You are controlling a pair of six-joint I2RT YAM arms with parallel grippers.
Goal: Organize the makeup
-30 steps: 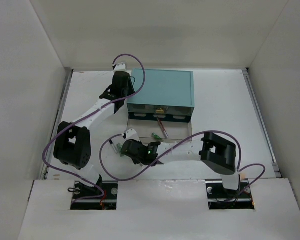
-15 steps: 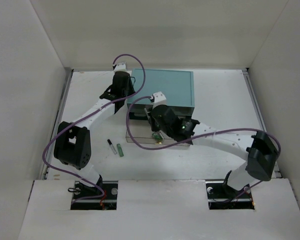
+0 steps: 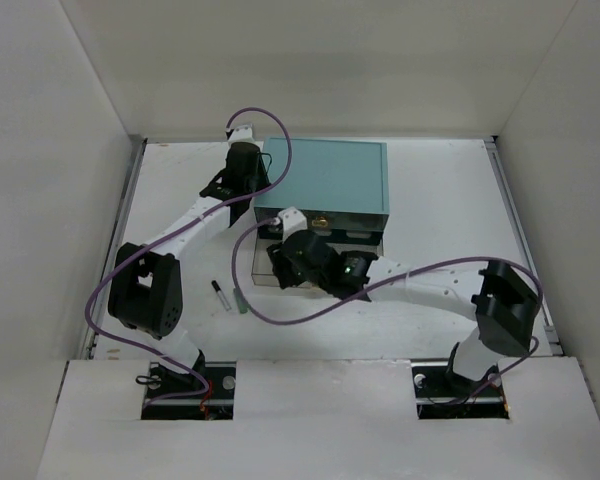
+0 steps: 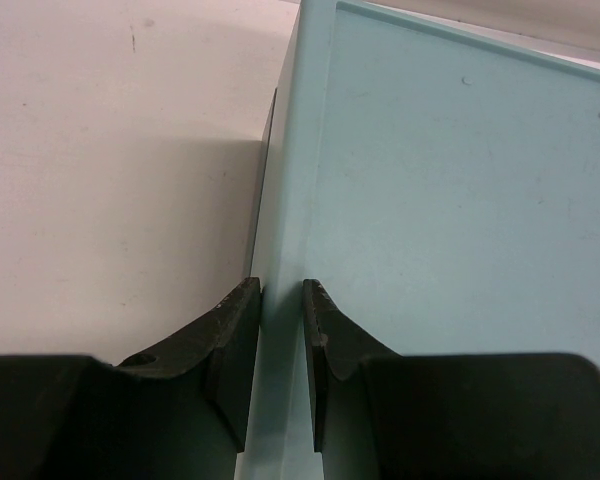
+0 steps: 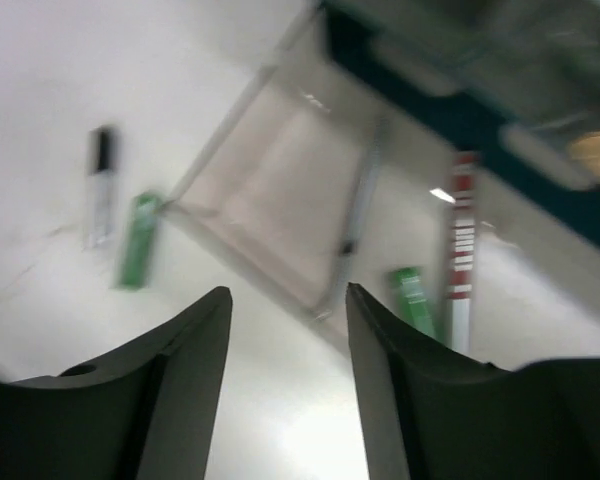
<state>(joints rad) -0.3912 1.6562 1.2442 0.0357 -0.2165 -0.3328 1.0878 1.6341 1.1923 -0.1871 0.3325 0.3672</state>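
My three views.
One is looking down from behind; wrist ones are peering close past left claw (image 4: pixel 280 292) at box (image 4: pixel 460 200), right claw (image 5: pixel 288 295) at drawer (image 5: pixel 280 190), both shared overhead.

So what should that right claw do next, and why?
Probably swing left and down to the green stick on the table. The right claw is open and empty over the clear drawer, which already holds a red pencil, while the stick and a black-and-white tube lie outside it.
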